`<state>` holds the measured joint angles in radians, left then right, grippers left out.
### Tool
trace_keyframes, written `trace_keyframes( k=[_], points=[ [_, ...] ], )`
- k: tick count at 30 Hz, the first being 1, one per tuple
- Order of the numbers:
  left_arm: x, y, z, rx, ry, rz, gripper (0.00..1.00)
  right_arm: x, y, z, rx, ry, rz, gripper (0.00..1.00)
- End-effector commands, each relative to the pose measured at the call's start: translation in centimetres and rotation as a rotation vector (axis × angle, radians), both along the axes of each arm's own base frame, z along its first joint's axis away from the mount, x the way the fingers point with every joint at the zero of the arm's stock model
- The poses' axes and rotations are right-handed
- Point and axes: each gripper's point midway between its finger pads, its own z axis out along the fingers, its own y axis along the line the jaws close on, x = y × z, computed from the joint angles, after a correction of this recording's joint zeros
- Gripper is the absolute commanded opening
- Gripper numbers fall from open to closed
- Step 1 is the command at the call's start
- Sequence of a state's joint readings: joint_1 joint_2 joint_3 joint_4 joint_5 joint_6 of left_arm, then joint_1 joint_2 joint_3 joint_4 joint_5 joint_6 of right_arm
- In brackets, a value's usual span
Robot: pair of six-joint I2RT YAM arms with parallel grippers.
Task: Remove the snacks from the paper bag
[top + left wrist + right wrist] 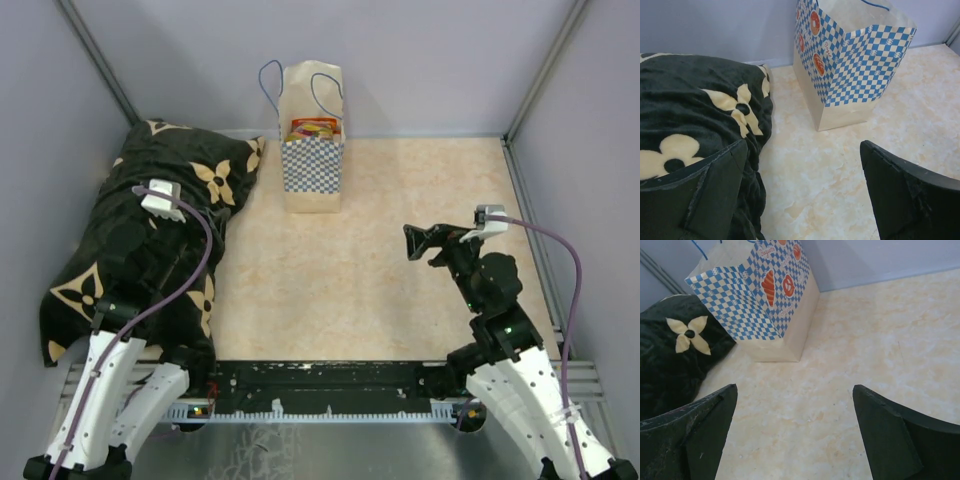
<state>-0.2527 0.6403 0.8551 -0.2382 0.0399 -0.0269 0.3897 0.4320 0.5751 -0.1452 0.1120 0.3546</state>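
Observation:
The paper bag (pixel 312 165) stands upright at the back middle of the table, cream with a blue-white checkered band and blue cord handles. Orange and red snacks (pixel 313 128) show in its open top. The bag also shows in the left wrist view (pixel 850 75) and the right wrist view (pixel 765 305); its inside is hidden in both. My left gripper (pixel 215 212) (pixel 804 145) is open and empty at the cushion's right edge, short of the bag. My right gripper (pixel 420 243) is open and empty over bare table, to the bag's right and nearer me (pixel 794 388).
A black cushion (pixel 170 150) with cream flowers fills the left side and lies under my left arm, reaching close to the bag's left side; it also shows in both wrist views (pixel 690 105) (pixel 670 355). Grey walls close in the back and both sides.

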Motion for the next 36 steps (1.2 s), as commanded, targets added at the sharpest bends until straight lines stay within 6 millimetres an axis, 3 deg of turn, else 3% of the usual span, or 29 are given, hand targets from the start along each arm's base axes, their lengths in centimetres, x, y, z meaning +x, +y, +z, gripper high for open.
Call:
trace_keyframes(
  k=[1,4,7,11,13,16,18,19,20,21,22,24,25,27,29,35,36],
  points=[
    [0.5,0.2,-0.6,0.0,0.006,0.023,1.0,0.7,0.0,3.5,0.138,-0.05,-0.033,0.99],
    [0.6,0.9,-0.8,0.004,0.016,0.065,1.0,0.8,0.7,1.9,0.15,-0.025,-0.001,0.99],
    [0.8,1.4,-1.2,0.006,0.026,0.094,1.0,0.9,2.0,1.7,0.119,-0.048,0.074,0.99],
    [1.0,1.3,-2.0,0.013,0.064,0.091,1.0,3.8,0.8,1.0,-0.007,0.144,-0.048,0.99],
    [1.0,1.2,-2.2,0.018,0.081,0.084,1.0,5.7,0.2,1.6,-0.061,0.193,-0.117,0.99],
    [1.0,1.2,-2.3,0.021,0.089,0.083,1.0,8.8,0.7,5.1,-0.08,0.206,-0.175,0.99],
    [1.0,1.2,-2.2,0.019,0.084,0.08,1.0,11.4,1.5,9.2,-0.051,0.195,-0.208,0.99],
    [0.9,1.1,-2.1,0.018,0.082,0.077,1.0,12.3,1.0,12.4,0.036,0.161,-0.28,0.99],
    [0.9,1.1,-2.1,0.018,0.078,0.075,1.0,12.7,-0.2,15.8,0.158,0.123,-0.377,0.99],
    [0.9,1.1,-2.0,0.017,0.076,0.076,1.0,12.2,-0.9,17.5,0.245,0.137,-0.427,0.99],
    [0.9,1.2,-2.1,0.019,0.077,0.079,1.0,11.3,-0.5,17.2,0.263,0.186,-0.395,1.0],
    [0.9,1.3,-2.1,0.021,0.076,0.081,1.0,10.1,6.2,16.4,0.081,0.051,0.091,0.99],
    [0.9,1.3,-2.0,0.02,0.076,0.081,1.0,9.1,8.4,16.0,0.117,-0.03,0.246,0.99],
    [0.7,1.1,-1.9,0.016,0.073,0.068,1.0,9.2,8.7,16.1,0.198,-0.078,0.26,0.99],
    [0.6,0.9,-1.8,0.01,0.068,0.056,1.0,11.0,8.9,16.8,0.161,-0.034,0.215,0.99],
    [0.6,0.5,-1.8,0.001,0.066,0.032,1.0,17.2,13.6,19.6,0.034,0.042,0.226,0.99],
    [0.6,0.5,-1.9,0.001,0.069,0.03,1.0,19.9,15.2,17.7,-0.013,0.095,0.217,0.99]
  ],
)
